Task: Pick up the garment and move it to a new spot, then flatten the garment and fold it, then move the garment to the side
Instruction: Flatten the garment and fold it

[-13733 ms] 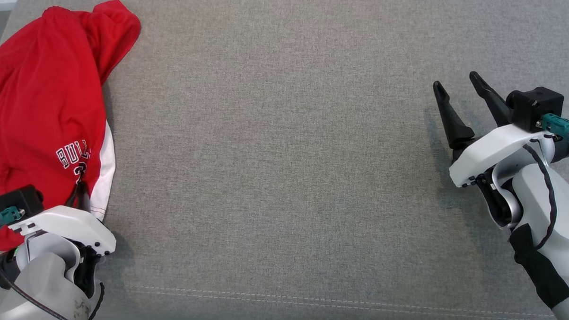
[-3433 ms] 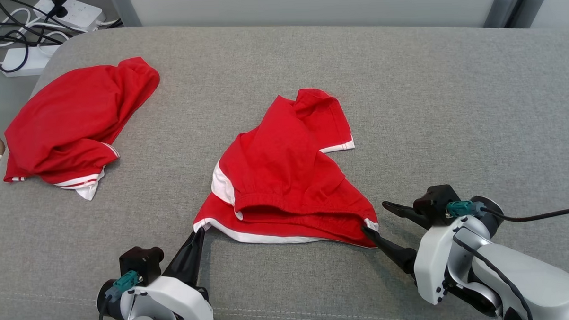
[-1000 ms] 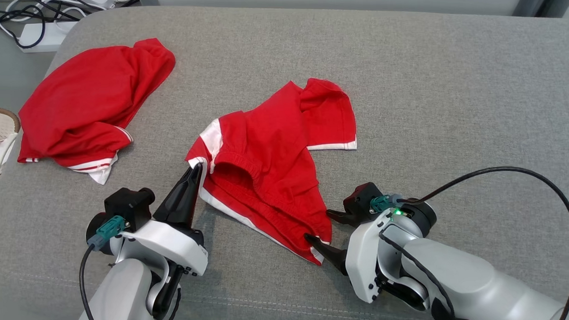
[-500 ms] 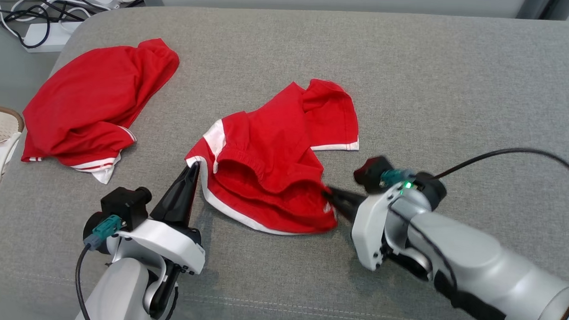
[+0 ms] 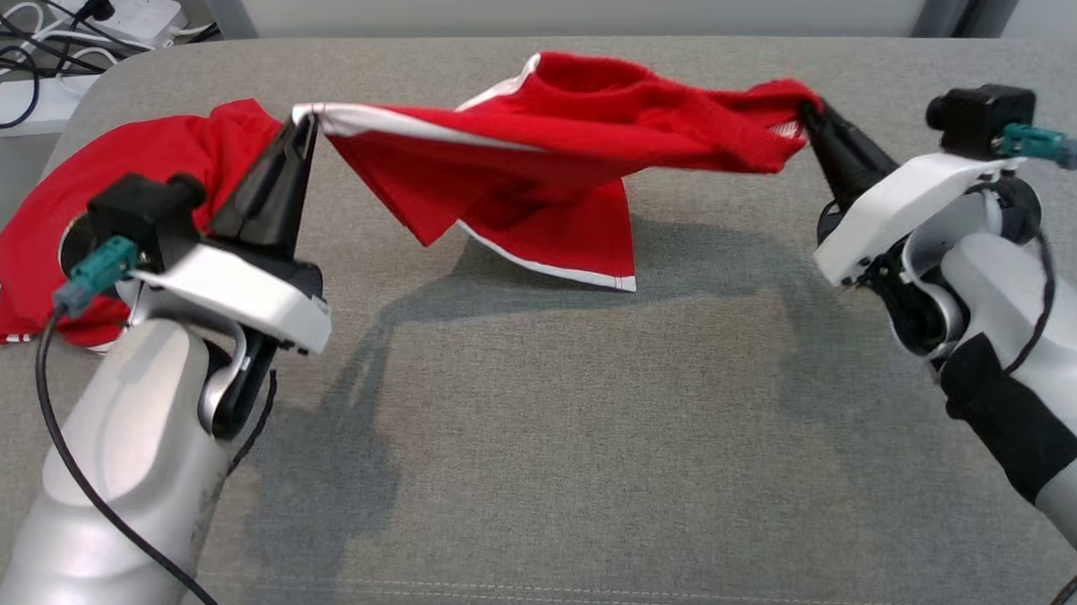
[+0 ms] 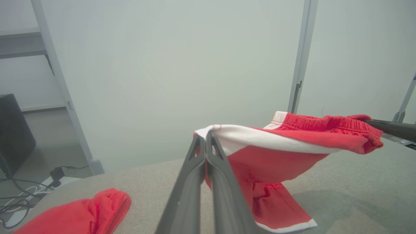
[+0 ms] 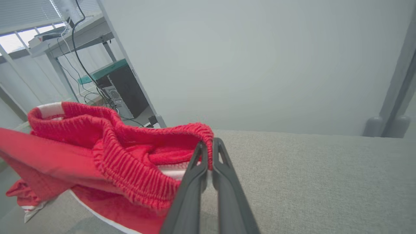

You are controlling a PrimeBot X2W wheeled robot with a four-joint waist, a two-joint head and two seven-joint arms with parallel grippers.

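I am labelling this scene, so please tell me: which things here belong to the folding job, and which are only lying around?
Job: held red garment, left gripper, right gripper, grey surface.
Lying about: second red garment, power strip, cables.

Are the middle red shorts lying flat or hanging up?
Hanging. Left fingers and right fingers each pinch an end; the shorts sag between.

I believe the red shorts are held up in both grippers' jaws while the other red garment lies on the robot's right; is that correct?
Not quite: the head view shows the other red garment on the robot's left. The red shorts are indeed held by the left gripper and right gripper.
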